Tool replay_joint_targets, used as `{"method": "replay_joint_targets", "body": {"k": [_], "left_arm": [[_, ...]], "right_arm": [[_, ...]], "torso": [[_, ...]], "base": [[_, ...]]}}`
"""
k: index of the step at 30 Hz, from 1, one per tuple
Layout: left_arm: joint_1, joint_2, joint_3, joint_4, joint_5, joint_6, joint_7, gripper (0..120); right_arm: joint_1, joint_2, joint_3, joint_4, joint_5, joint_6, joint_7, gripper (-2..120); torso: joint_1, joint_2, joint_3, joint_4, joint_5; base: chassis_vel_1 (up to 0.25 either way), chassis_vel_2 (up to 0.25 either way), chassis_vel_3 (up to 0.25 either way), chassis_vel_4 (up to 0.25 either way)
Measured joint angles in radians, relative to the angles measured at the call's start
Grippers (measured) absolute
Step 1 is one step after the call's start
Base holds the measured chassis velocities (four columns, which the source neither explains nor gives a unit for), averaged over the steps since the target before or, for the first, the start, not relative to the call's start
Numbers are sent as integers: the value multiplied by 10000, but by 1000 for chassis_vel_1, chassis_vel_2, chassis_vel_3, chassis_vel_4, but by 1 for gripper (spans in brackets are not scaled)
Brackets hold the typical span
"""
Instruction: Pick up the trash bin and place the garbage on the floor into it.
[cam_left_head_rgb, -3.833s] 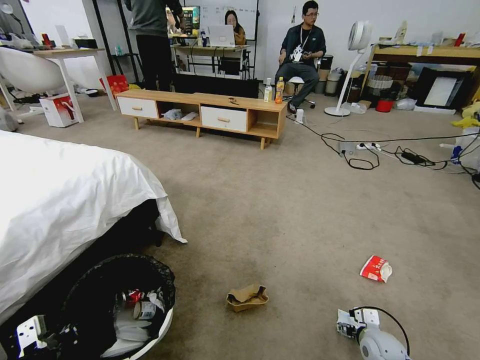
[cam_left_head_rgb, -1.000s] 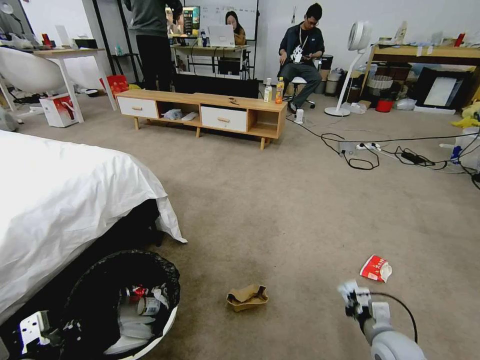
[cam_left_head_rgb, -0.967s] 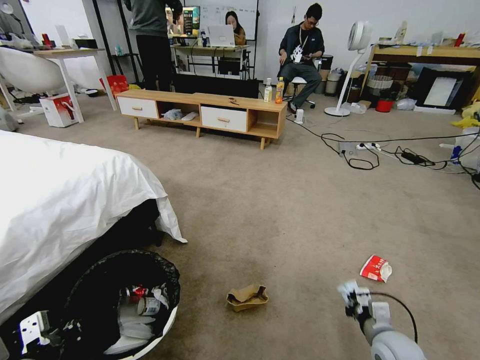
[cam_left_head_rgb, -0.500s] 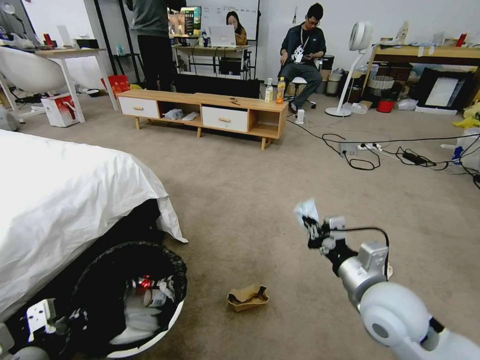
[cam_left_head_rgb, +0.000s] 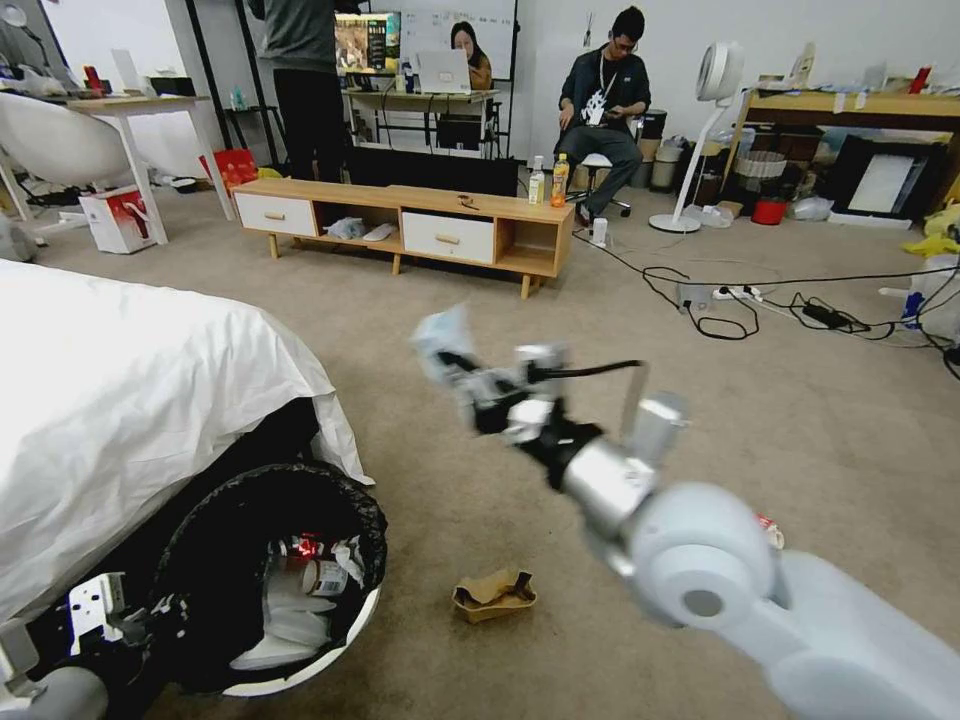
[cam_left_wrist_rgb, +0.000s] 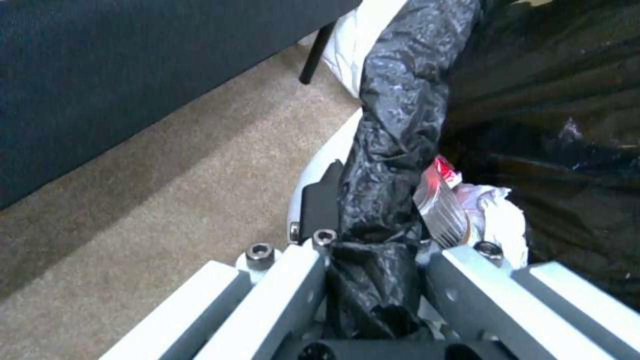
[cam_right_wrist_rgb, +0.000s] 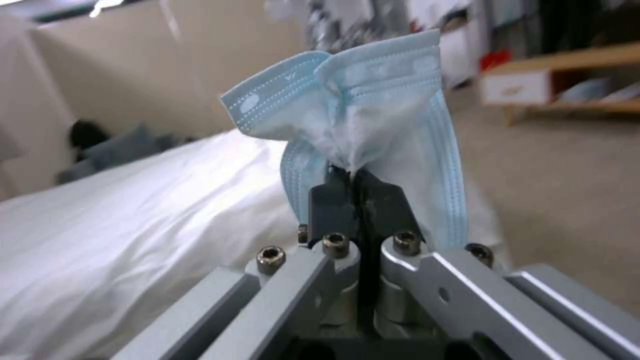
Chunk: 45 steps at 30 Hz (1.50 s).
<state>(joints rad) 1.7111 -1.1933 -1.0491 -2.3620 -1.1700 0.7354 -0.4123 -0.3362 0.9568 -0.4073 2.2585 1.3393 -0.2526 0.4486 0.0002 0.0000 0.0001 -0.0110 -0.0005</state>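
Up off the carpet and swung across toward the bed, the right gripper (cam_left_head_rgb: 462, 372) now carries a pale blue face mask (cam_right_wrist_rgb: 363, 125) pinched tight between its closed jaws, well above the floor. Down by the bed, the left gripper (cam_left_wrist_rgb: 373, 260) is clamped on the bag-lined rim of the trash bin (cam_left_head_rgb: 340, 640), holding it tilted. To do this well, I'd bring the mask squarely over the opening before letting go; a cardboard tray (cam_left_head_rgb: 494, 594) lies on the floor.

Right end effector (cam_left_head_rgb: 462, 372) higher, leftward
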Motion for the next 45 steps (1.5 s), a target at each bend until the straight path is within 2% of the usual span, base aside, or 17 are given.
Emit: {"method": "replay_joint_targets", "body": {"k": [7, 9, 12, 14, 20, 22, 24, 32, 45], "left_arm": [[47, 145, -60, -12, -81, 0, -21, 1], [-39, 218, -67, 6, -191, 0, -53, 1], [-64, 235, -75, 18, -222, 0, -62, 1], [-120, 288, -101, 40, -290, 0, -91, 1], [-136, 316, -107, 48, -325, 0, -94, 1], [-163, 339, -116, 73, -348, 0, -96, 1], [-189, 351, -118, 91, -364, 0, -99, 1], [-249, 340, -94, 125, -390, 0, -106, 1], [-246, 337, -68, 113, -389, 0, -95, 1]], "right_arm": [[1039, 913, -1351, -344, 680, -521, 664, 0], [1443, 1949, -2076, -584, 1179, -836, 1226, 0], [1508, 2256, -2230, -675, 1308, -940, 1436, 0], [1645, 2812, -2622, -1021, 1366, -1241, 1783, 0], [1686, 3023, -2929, -1236, 1494, -1833, 2367, 0], [1676, 3178, -3115, -1272, 1716, -2469, 3030, 0], [1658, 3221, -3185, -1293, 1766, -2613, 3207, 0], [1516, 3291, -3359, -1527, 1775, -3026, 3718, 0], [1225, 3184, -3445, -1805, 1501, -3178, 3822, 0]], "torso": [[0, 0, 0, -3, 2], [0, 0, 0, -1, 2], [0, 0, 0, 1, 1], [0, 0, 0, 1, 1], [0, 0, 0, -5, 2], [0, 0, 0, -1, 3], [-1, 0, 0, -1, 3], [0, 0, -1, -2, 4], [-1, 0, 0, -2, 5]], "base": [[0, 0, 0, 0], [0, 0, 0, 0], [0, 0, 0, 0], [0, 0, 0, 0], [0, 0, 0, 0], [0, 0, 0, 0], [0, 0, 0, 0], [0, 0, 0, 0], [0, 0, 0, 0]]}}
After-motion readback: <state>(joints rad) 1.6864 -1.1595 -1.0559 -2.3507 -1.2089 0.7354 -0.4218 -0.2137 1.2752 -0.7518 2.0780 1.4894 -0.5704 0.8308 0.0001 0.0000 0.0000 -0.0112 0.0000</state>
